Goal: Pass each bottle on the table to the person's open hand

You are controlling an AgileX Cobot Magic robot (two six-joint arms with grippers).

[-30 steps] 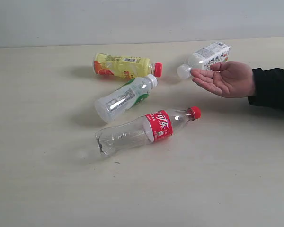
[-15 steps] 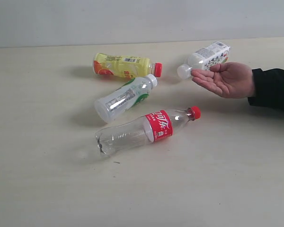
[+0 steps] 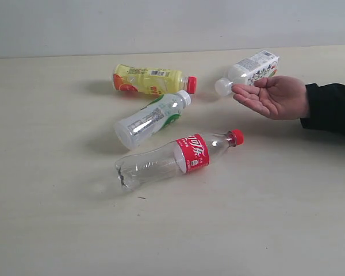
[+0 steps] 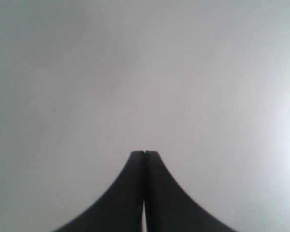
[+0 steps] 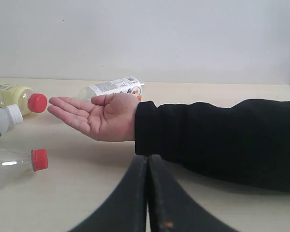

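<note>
Beige table (image 3: 52,230): carries all four bottles, each lying on its side; none is in the hand yet.
Black sleeve (image 3: 332,106): enters from the right of the exterior view, low over the table.
Clear red-labelled bottle (image 3: 178,156): nearest the exterior camera, apart from the rest, red cap pointing towards the hand.
Yellow bottle (image 3: 149,79): far back on the left, its red cap just beside the cap of the middle white bottle.
Middle white bottle (image 3: 152,119): lies between the yellow and clear bottles.
Far white bottle (image 3: 250,68): behind the hand, its cap just beside the fingertips.
Person's open hand (image 3: 273,96): palm up, empty.
Left tool (image 4: 144,153): jaws pressed together, empty, facing only a blank pale surface.
Right tool (image 5: 148,157): jaws closed on nothing, aimed at the sleeve and palm.
Risk, rolling: these light round bottles would likely roll off if a jaw nudges one before closing.
Risk, crowding: picking the yellow or middle white bottle could knock its neighbour.
Risk, contact: the right tool's route passes the arm, and a careless reach could strike it.
</note>
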